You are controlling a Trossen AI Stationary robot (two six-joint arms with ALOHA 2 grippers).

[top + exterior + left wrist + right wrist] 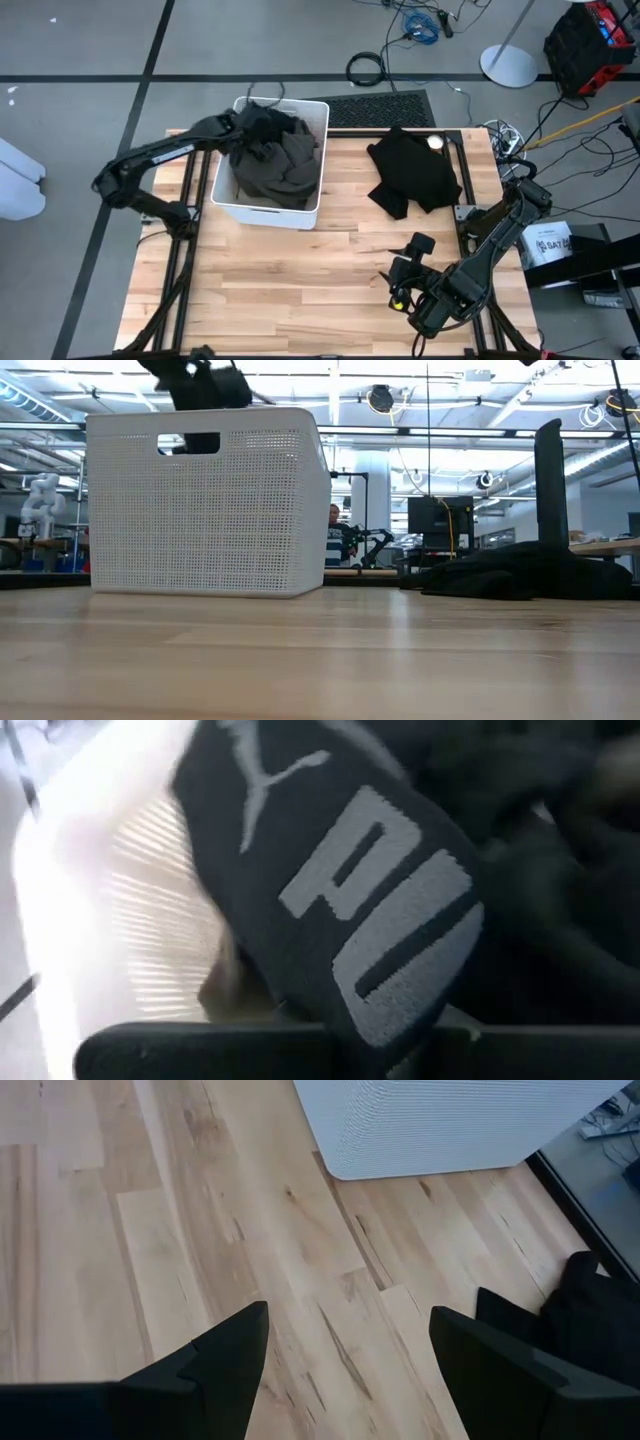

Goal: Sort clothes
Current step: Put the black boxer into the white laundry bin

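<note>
Left gripper (243,124) reaching into white bin (262,212) at upper left, fingers pinching black garment (340,910), right gripper (400,285) waiting at lower right, fingers spread wide.

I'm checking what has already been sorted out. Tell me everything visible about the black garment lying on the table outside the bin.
The black garment is a soft, matte fabric piece, crumpled into an irregular heap with folds and a flap trailing toward the table's middle. It lies flat on the wooden table, to the right of the white bin and apart from it. No gripper touches it. Its type cannot be told.
</note>
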